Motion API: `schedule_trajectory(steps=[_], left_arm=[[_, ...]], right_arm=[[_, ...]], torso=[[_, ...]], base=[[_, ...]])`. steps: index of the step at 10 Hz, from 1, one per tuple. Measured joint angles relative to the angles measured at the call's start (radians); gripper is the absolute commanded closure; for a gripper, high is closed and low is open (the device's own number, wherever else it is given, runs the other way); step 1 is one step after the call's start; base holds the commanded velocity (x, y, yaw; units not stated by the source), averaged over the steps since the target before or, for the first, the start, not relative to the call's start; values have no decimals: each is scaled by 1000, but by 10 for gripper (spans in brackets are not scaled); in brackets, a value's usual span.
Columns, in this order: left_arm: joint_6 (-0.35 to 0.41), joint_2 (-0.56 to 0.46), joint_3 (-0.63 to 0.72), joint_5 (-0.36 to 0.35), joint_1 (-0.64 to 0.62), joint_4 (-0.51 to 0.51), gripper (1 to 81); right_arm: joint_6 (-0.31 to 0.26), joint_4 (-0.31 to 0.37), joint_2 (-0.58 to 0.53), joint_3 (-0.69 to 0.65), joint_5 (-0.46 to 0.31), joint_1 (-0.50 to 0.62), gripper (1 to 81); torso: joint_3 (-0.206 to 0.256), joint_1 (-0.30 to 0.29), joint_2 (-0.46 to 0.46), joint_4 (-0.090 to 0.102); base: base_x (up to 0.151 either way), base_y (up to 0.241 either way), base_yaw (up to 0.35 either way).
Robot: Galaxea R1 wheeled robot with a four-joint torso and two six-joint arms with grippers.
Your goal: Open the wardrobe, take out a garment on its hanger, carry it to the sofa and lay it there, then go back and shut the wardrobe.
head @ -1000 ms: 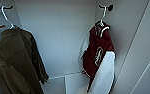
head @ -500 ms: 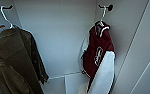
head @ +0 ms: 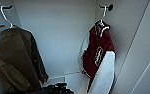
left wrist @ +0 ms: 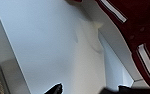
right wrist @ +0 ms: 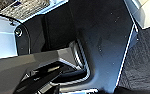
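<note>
Maroon garment (head: 97, 56) with white sleeves hangs inside the open wardrobe (head: 61, 37), on its white hanger (head: 102, 17), hooked over a dark peg (head: 108, 7) on the right wall. Well apart on the left, an olive-green jacket (head: 14, 60) hangs from a second hanger (head: 6, 16). My left wrist view has the maroon hem (left wrist: 138, 32) close against white panel. My left jaw is open; whether my right jaw is clenched or released, I cannot tell.
</note>
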Motion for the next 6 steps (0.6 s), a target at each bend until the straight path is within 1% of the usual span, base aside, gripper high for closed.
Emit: schedule_trajectory(steps=[2,5,6], left_arm=[[-49,-3,-4,56,-54,0,10],[-121,31,-3,88,-173,-7,10],[-129,39,-1,101,-222,-20,10]], right_arm=[[0,0,0,0,0,0,10],[0,0,0,0,0,1,10],[0,0,0,0,0,1,10]], torso=[[0,0,0,0],[-1,1,1,0],[-1,1,1,0]], base=[[0,0,0],[0,0,0],[0,0,0]])
